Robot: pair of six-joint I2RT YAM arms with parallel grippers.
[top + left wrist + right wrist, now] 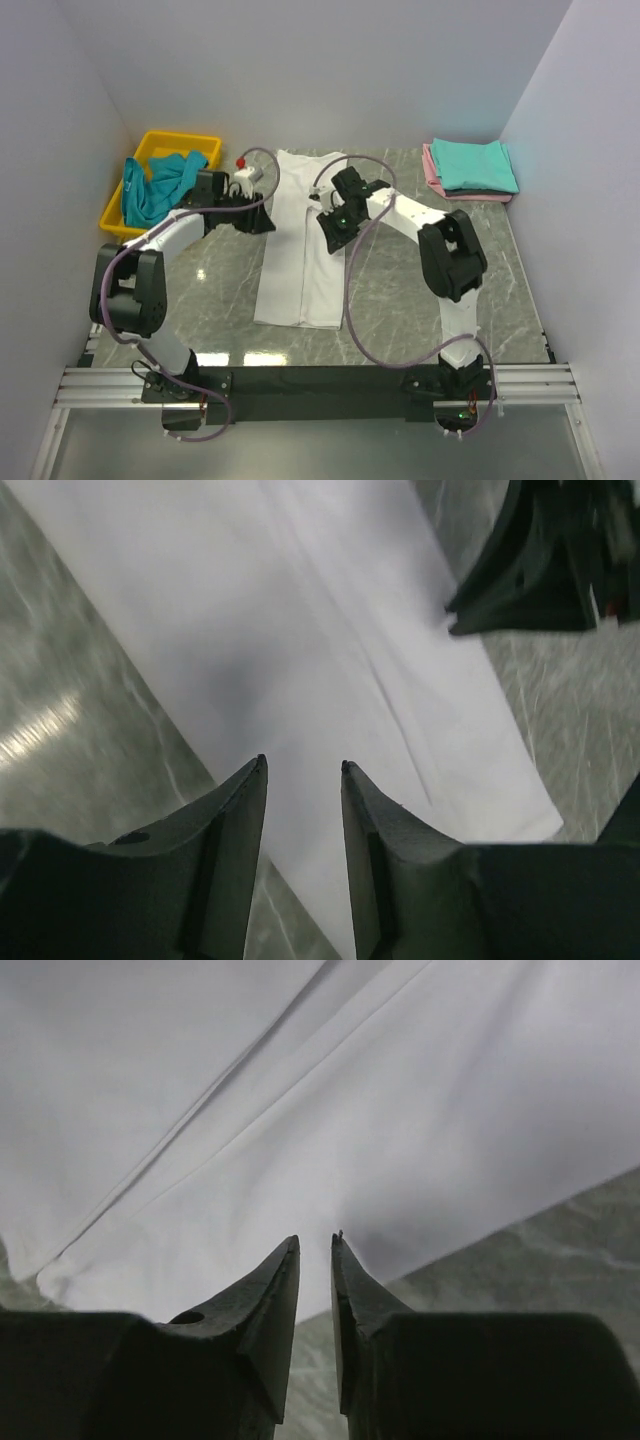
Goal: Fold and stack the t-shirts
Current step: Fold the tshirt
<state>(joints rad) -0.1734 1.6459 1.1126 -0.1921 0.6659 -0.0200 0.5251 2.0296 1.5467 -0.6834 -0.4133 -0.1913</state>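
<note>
The long, folded white cotton t-shirt is laid lengthwise in the middle of the grey marbled table. The left gripper is held partly open at its left edge, the right gripper barely parted at its right edge; nothing is gripped by either.

My grey-green marbled table carries a long white cotton t-shirt lying mid-table as a strip, a yellow plastic tray far left, and a folded pink t-shirt far right.
</note>
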